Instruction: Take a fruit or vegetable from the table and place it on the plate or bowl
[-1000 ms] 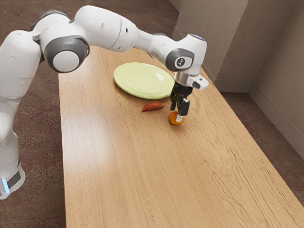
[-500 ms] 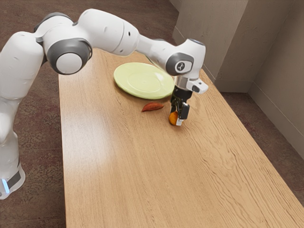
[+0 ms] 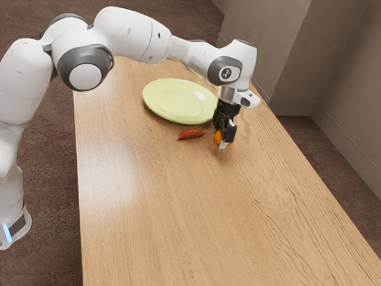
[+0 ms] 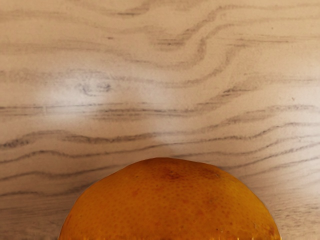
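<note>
Here, my gripper (image 3: 221,140) pinches the orange (image 3: 218,137) between its two black fingers, just above the wooden table (image 3: 178,226). The fruit hangs near the rim of the green plate (image 3: 172,98), beside a reddish tapered vegetable (image 3: 191,134). In the wrist view, the orange (image 4: 167,205) sits under my hand.
</note>
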